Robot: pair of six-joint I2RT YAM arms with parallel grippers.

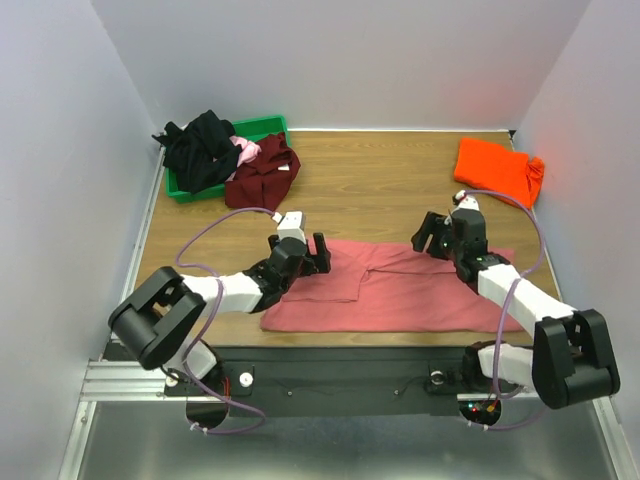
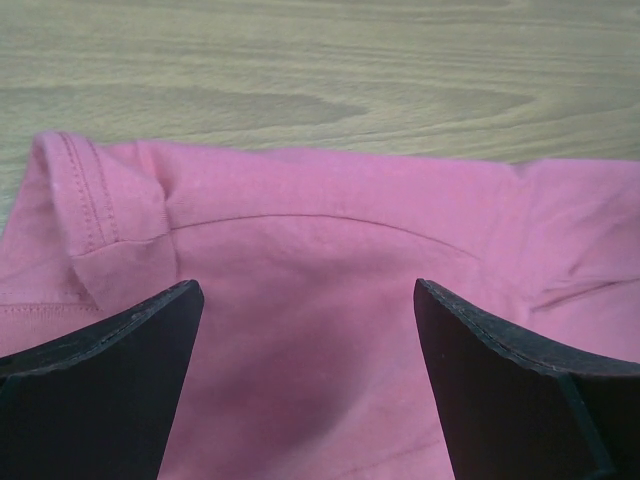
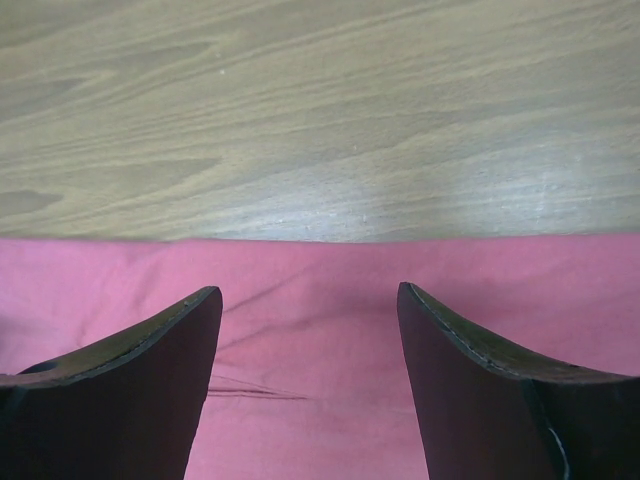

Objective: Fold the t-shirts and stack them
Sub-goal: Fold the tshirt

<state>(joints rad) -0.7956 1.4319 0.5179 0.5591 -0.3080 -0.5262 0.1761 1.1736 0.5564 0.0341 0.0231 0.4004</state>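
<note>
left fingers (image 2: 100, 390) and right fingers (image 3: 110, 390) gape empty over the salmon-pink shirt (image 1: 400, 290); pinch its far edge evenly, fold squarely.

A robotics lab cell: plain white walls (image 1: 60, 150) box in a wooden table (image 1: 400, 190), where a cabled left arm (image 1: 235, 290) and right arm (image 1: 510, 295) stand by an aluminium rail (image 1: 110, 382).

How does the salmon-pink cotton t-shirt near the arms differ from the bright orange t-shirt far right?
The salmon-pink cotton t-shirt lies spread long and flat; the bright orange t-shirt is folded into a compact rectangle. The pink one covers far more of the wooden table than the orange one. The pink one lies by the near edge, the orange one far back. Both are plain-coloured.
</note>
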